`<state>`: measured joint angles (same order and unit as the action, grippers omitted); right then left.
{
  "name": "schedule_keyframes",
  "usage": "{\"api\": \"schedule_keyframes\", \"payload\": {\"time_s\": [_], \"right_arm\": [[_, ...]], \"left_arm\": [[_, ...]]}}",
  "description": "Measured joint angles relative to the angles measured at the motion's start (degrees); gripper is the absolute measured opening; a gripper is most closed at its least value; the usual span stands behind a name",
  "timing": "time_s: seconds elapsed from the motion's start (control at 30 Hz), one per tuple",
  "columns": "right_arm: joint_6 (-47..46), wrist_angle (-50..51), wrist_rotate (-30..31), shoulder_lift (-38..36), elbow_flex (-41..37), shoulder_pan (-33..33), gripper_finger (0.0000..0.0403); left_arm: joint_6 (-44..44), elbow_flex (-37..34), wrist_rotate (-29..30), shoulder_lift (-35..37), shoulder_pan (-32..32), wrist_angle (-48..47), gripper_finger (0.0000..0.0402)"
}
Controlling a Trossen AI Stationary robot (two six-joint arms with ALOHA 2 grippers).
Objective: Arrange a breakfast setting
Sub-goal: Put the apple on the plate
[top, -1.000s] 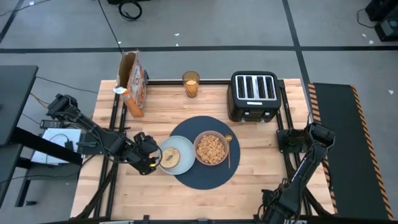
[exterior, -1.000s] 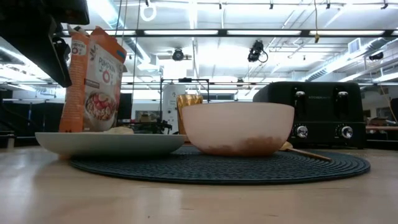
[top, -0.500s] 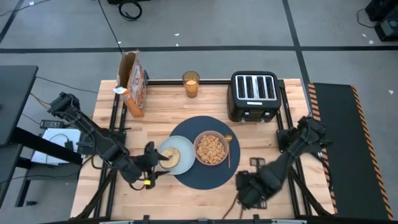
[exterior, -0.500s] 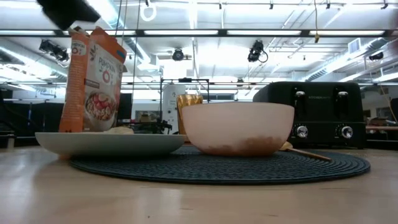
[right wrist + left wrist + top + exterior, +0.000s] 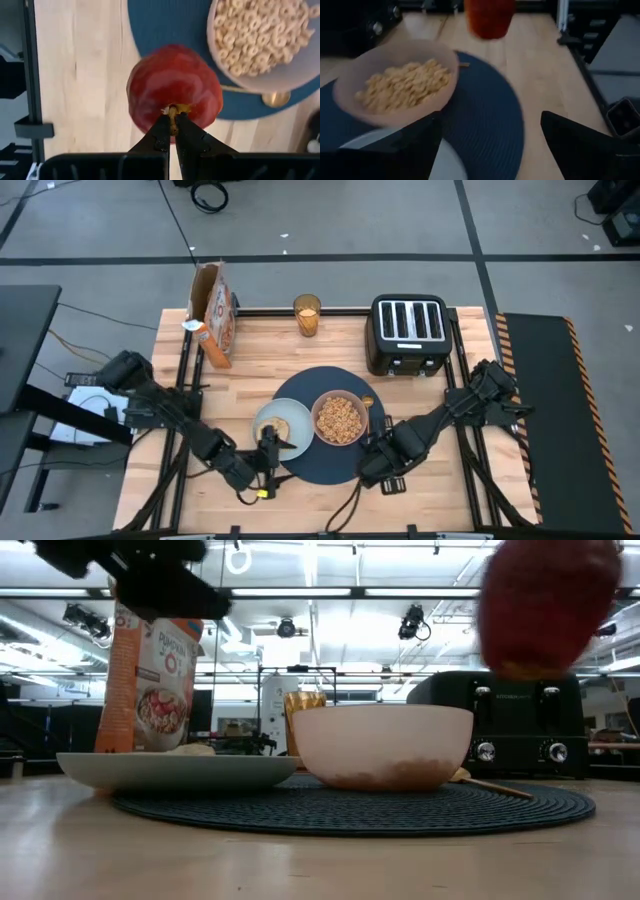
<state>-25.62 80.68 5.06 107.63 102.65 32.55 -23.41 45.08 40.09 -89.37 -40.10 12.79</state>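
A red apple (image 5: 174,87) hangs above the table by the dark-blue mat's (image 5: 330,470) near right edge, with my right gripper (image 5: 172,131) shut on it; in the high view that gripper (image 5: 384,463) hides it. On the mat sit a pinkish bowl (image 5: 340,418) of cereal, a gold spoon (image 5: 368,420) and part of the pale plate (image 5: 270,442), on which lies the toast (image 5: 280,427). My left gripper (image 5: 490,150) is open at the plate's near rim, pointing toward the bowl and touching nothing. The amber glass (image 5: 307,315) stands at the far edge. My right gripper pinches the apple's stem (image 5: 172,111) between its two fingertips, coming from above and pointing down. The apple hangs below the fingers, stem up, lifted well clear of the table (image 5: 548,605).
A black four-slot toaster (image 5: 408,332) stands at the far right and a brown-and-orange cereal box (image 5: 213,315) at the far left. Bare wood lies to the mat's right and along the near edge.
My right arm has swung in from the table's right near corner toward the mat, carrying the apple up into the low view. My left gripper has gone from the plate's left rim toward the near edge and turned toward the table's right.
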Motion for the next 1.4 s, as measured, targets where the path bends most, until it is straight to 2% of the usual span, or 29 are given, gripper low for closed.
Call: {"api": "schedule_keyframes", "payload": {"time_s": [0.07,0.23,0.47,0.67,0.93,1.03,1.2,1.4], "right_arm": [[1.64,-1.44,0.02,0.01,0.0,-0.64,0.0016],[5.02,-4.97,1.27,0.04,0.0,-1.38,0.0016],[9.81,-10.48,4.68,0.04,0.0,-2.73,0.0016],[14.92,-17.16,6.8,0.04,0.0,-3.95,0.0016],[18.79,-22.68,8.63,0.04,0.0,-5.4,0.0016],[20.26,-24.53,9.56,0.04,0.0,-5.65,0.0016],[23.18,-29.53,10.85,0.04,0.02,-6.12,0.0016],[23.48,-30.31,10.89,0.04,0.0,-6.1,0.0016]], "left_arm": [[0.4,0.02,-0.59,-2.84,1.33,5.62,0.0345],[1.57,0.4,-2.59,-8.02,4.37,12.51,0.0352],[5.86,2.03,-3.46,-10.37,6.38,14.57,0.0352],[12.07,2.23,-4.27,-12.81,7.75,25.48,0.0352],[16.62,2.28,-4.36,-13.06,8.81,30.14,0.0352],[17.84,2.25,-6.6,-13.08,9.43,31.94,0.0352],[18.39,2.25,-7.08,-13.08,10.54,33.03,0.0352],[21.65,2.25,-7.03,-13.08,10.56,33.47,0.0352]]}}
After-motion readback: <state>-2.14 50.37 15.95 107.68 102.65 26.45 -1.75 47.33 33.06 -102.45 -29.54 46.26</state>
